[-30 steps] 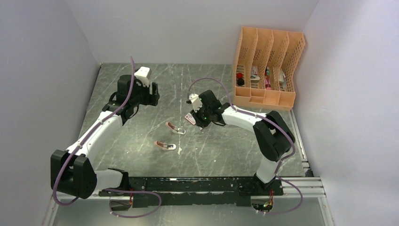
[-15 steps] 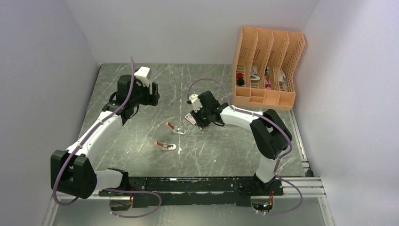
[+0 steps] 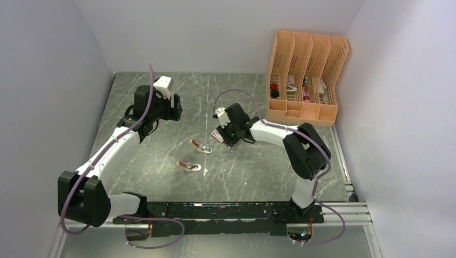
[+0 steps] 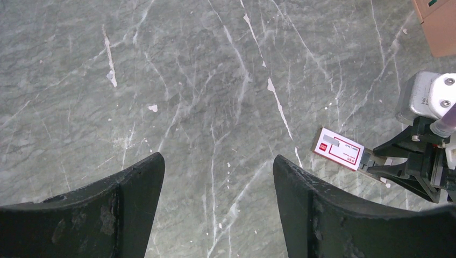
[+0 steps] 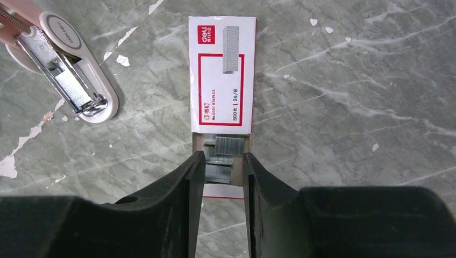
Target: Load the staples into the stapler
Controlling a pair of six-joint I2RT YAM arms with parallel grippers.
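Note:
The red-and-white box of staples (image 5: pixel 222 75) lies flat on the table, its greyish tray pulled out toward me with silvery staple strips (image 5: pixel 225 145) in it. My right gripper (image 5: pixel 223 157) stands narrowly open, a fingertip on each side of the tray's near end. An open salmon-pink stapler (image 5: pixel 70 80) lies just left of the box, its metal channel showing. From above, the box (image 3: pixel 217 135) is at the right gripper (image 3: pixel 225 137), with this stapler (image 3: pixel 200 146) beside it. My left gripper (image 4: pixel 218 172) hangs open and empty over bare table, left of the box (image 4: pixel 339 149).
A second small stapler (image 3: pixel 189 166) lies nearer the front, left of centre. An orange slotted desk organizer (image 3: pixel 304 78) with small items stands at the back right. Grey walls close the table on three sides.
The right arm's elbow has shifted slightly left while its gripper stays at the staple box with jaws a little wider. The left arm has not moved.

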